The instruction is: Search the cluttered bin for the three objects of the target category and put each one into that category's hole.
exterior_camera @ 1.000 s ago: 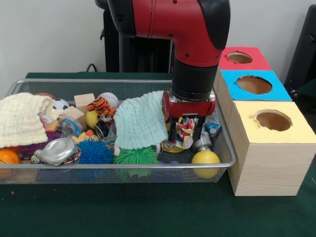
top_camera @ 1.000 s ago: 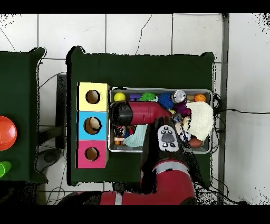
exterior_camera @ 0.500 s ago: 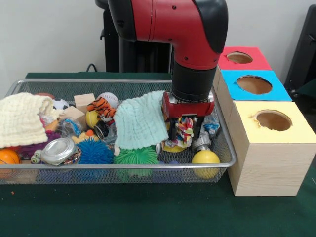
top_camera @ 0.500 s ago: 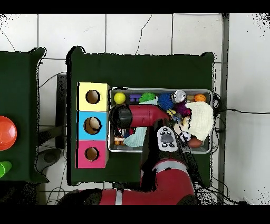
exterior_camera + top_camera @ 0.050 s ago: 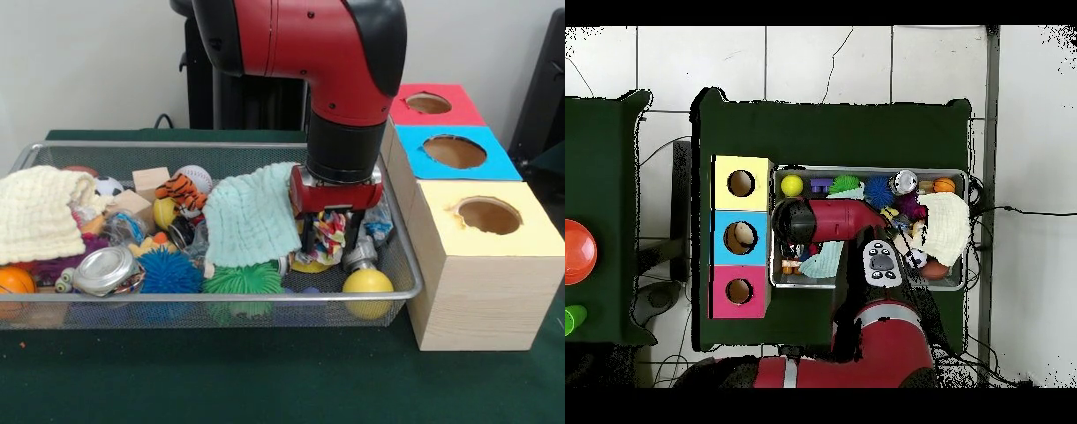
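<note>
One thing sits between the jaws of the gripper [image 5: 332, 240]: a multicoloured rope toy [image 5: 329, 237], not gripped yet, with the two dark fingers [image 5: 308, 237] open either side of it. It rests, long axis roughly upright, on the clutter at the right end of the bin [image 5: 402, 256], just above a yellow ball [image 5: 367, 283] and a metal piece beside it.

Taking the toy as landmark, the box [image 5: 481, 265] with its three holes stands just to the toy's right in the front view, past the bin's right wall. The blue hole [image 5: 455, 151] lies about level with the toy, the yellow hole [image 5: 487, 215] nearer the camera, the red hole [image 5: 428, 103] farther back. All three tops stand higher than the toy, so my judgement is that the coming move needs the fingers to close first, then a lift and a short sideways carry over the wall. A mint cloth [image 5: 252, 216] touches the gripper's other side and could drag along.
</note>
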